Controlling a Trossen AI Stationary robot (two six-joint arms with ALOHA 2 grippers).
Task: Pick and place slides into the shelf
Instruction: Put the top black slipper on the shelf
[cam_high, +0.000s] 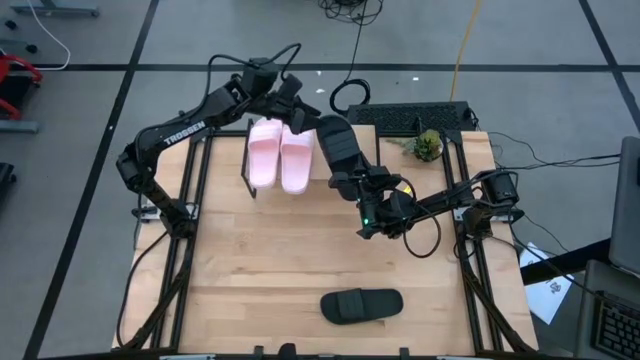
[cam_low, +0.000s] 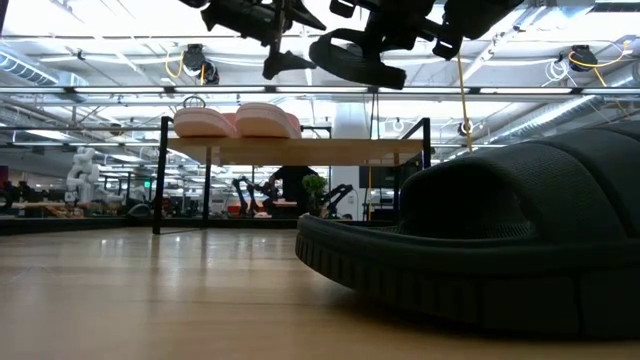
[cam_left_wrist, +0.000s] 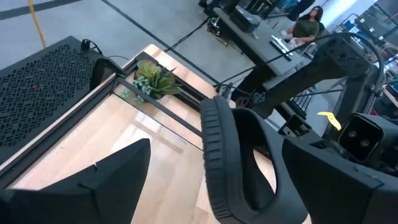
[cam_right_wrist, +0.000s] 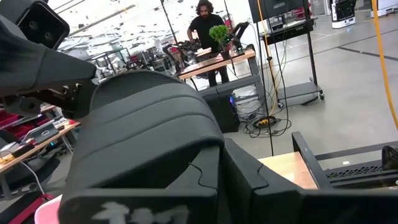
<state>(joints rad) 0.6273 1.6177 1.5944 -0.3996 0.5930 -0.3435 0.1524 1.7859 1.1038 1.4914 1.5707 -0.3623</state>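
Foam-light black slide (cam_high: 338, 147) hangs above the shelf (cam_high: 372, 140), pinched in the right gripper (cam_high: 350, 172); soft, bendy, best held by the strap. Left gripper (cam_high: 285, 100) gapes wide nearby.

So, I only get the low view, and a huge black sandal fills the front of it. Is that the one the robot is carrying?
Observer: No. From above, that sandal lies alone on the table, near its front edge.
Operator: Then what's the dark shape up top?
Observer: A second black sandal, clamped in the right gripper over the shelf, beside the pink pair.
Operator: And the other arm?
Observer: The left gripper hovers open behind the pink pair, holding nothing.
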